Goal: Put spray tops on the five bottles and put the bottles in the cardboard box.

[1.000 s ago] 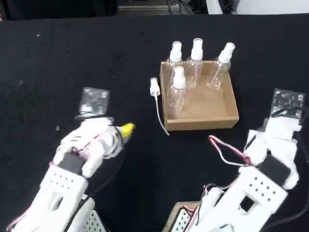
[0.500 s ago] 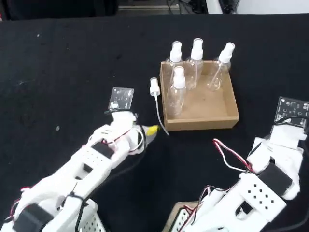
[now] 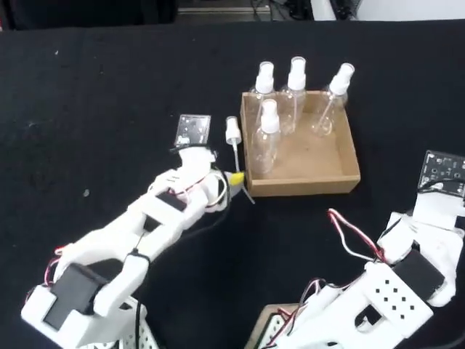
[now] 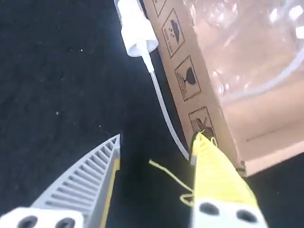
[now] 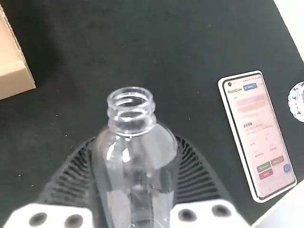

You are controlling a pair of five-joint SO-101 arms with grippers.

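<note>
Left gripper (image 4: 156, 140) open astride the tube of the white plastic spray top (image 4: 137, 33), beside the brown cardboard box (image 4: 190, 71); right gripper (image 5: 135, 145) clamps a clear uncapped bottle (image 5: 130, 109). I fear the thin tube slips out on closing.

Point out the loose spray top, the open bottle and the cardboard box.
loose spray top (image 3: 232, 131), high view, its white head.
open bottle (image 5: 130, 108), right wrist view, its threaded neck.
cardboard box (image 3: 304, 183), high view, its front wall.
</note>
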